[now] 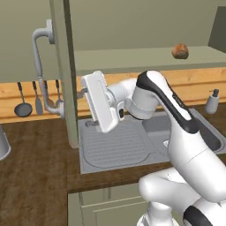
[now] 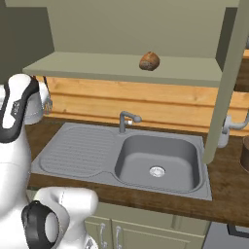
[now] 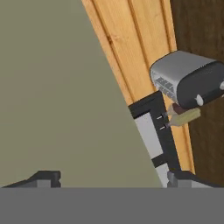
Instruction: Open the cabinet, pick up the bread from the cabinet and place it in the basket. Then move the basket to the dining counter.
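Note:
The cabinet door (image 1: 66, 75) stands swung open, edge-on to me, with its curved grey bar handle (image 1: 40, 66) on the far side. The bread (image 1: 180, 51), a small orange-brown lump, lies on the open cabinet shelf (image 2: 121, 68) above the sink; it also shows as bread (image 2: 149, 61). My gripper (image 1: 84, 93) points at the door's inner face just right of its edge. In the hand view the gripper (image 3: 113, 179) is open, its fingertips (image 3: 43, 177) spread wide with mostly the door panel (image 3: 57, 96) ahead. The basket (image 2: 244, 154) is cut off at the right edge. The dining counter is out of view.
A grey sink (image 2: 155, 160) with a faucet (image 2: 127, 119) lies in the wooden counter below the shelf. A soap bottle (image 1: 212, 101) stands at its right. Utensils (image 1: 23, 106) hang on the wall left of the door. A toaster (image 3: 188, 81) and bottles (image 3: 183, 116) lie beyond the door.

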